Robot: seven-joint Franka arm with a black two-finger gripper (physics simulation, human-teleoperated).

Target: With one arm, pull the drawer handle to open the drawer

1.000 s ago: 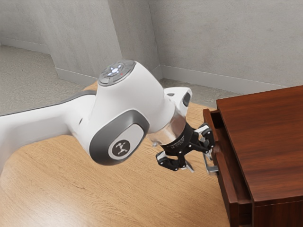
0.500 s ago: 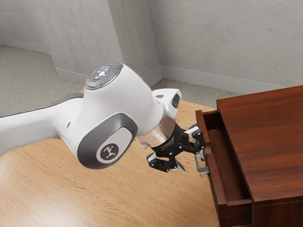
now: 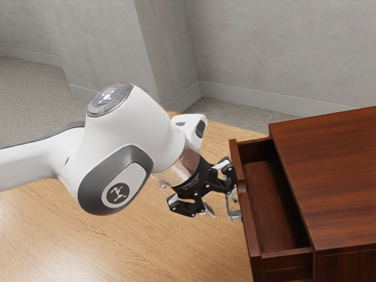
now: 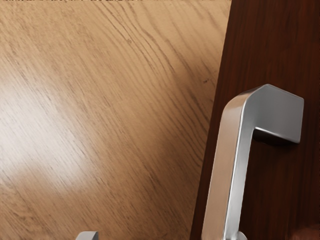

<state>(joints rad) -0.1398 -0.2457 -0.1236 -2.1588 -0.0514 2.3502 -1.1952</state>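
Note:
A dark wooden cabinet (image 3: 335,170) stands at the exterior view's right. Its top drawer (image 3: 270,205) is pulled partway out, and its inside shows bare. A silver bar handle (image 3: 233,209) sits on the drawer front (image 3: 240,176). My black gripper (image 3: 228,192) is at that handle, its fingers wide apart, one hooked behind the bar and the other clear of it. In the wrist view the handle (image 4: 235,165) runs close under my hand, against the dark drawer front (image 4: 270,50).
The light wooden tabletop (image 3: 88,247) spreads out to the exterior view's left of the cabinet, under my arm. Grey concrete walls (image 3: 276,41) stand behind, with a corner at the back. My white arm (image 3: 123,158) takes up the middle of the view.
My gripper has drawn back toward the exterior view's left with the handle hooked on one finger. The drawer has slid out with it, from barely open to well open.

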